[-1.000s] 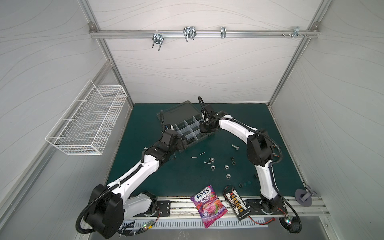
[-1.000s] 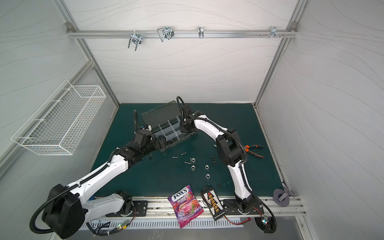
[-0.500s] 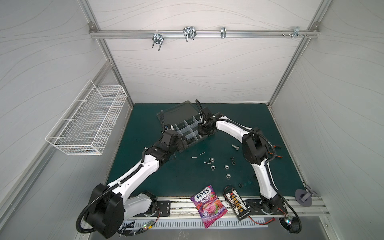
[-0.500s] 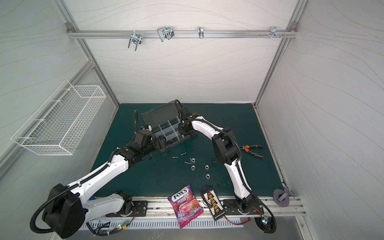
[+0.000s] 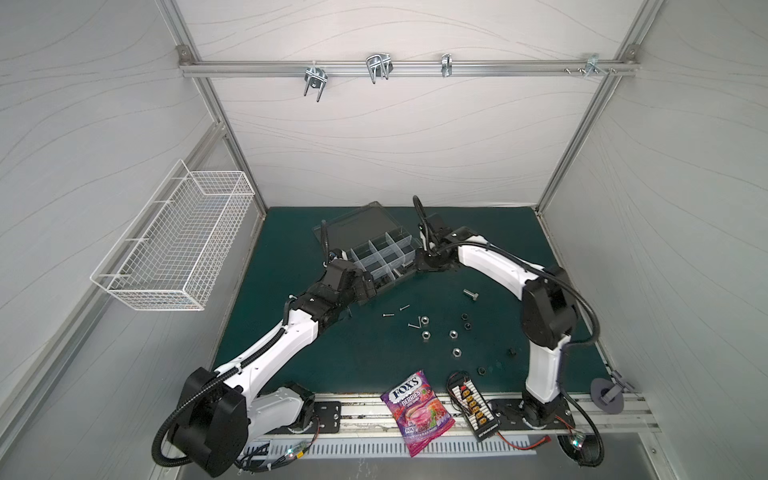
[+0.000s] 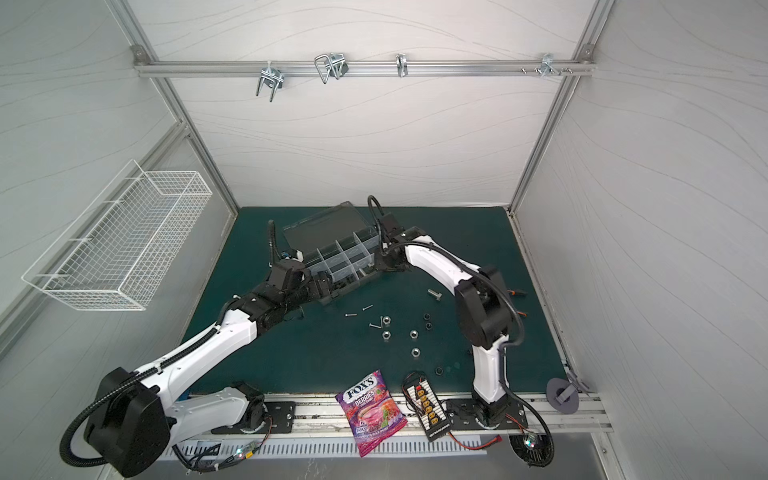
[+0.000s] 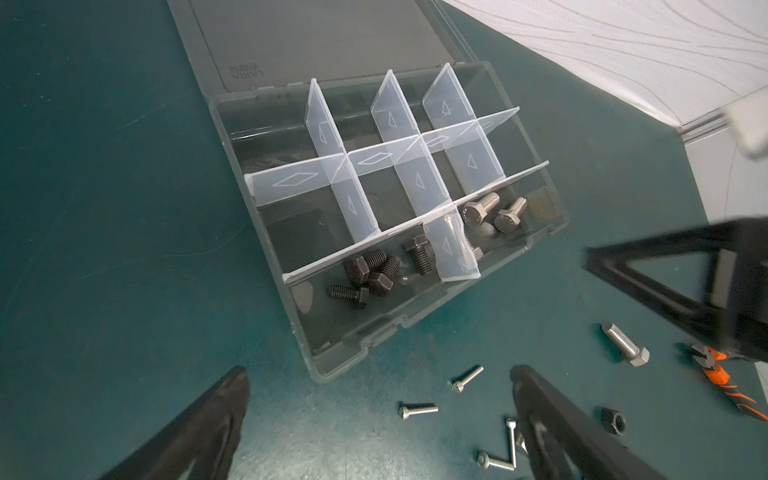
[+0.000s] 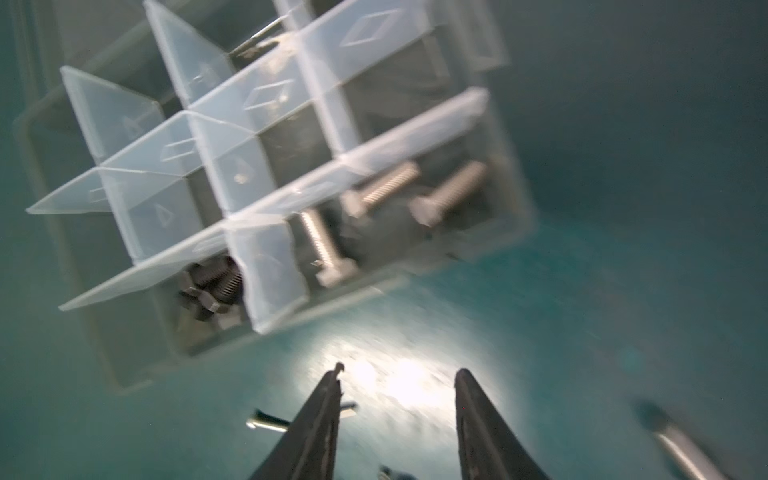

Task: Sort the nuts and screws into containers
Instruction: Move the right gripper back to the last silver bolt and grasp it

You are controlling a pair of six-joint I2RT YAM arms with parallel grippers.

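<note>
The smoky organizer box (image 5: 382, 257) lies lid-open at the back of the mat. Among its containers (image 7: 415, 178), one holds black screws (image 7: 370, 274) and the end one holds silver hex bolts (image 7: 490, 212). My left gripper (image 7: 378, 374) is open above the mat at the box's near corner, with thin screws (image 7: 417, 410) lying between its fingers. My right gripper (image 8: 401, 370) is open and holds nothing, just off the end compartment with the silver bolts (image 8: 384, 189). Loose silver nuts (image 5: 425, 335), black nuts (image 5: 464, 316) and one silver bolt (image 5: 471, 294) lie on the mat.
A candy bag (image 5: 415, 409) and a yellow-plug connector board (image 5: 473, 409) lie at the front edge. Orange pliers (image 7: 719, 374) lie behind my right arm. A white wire basket (image 5: 178, 245) hangs on the left wall. The box lid (image 5: 361, 224) leans back.
My right gripper has gone from shut to open and drawn back a little from over the box to its right end. The left arm has not moved.
</note>
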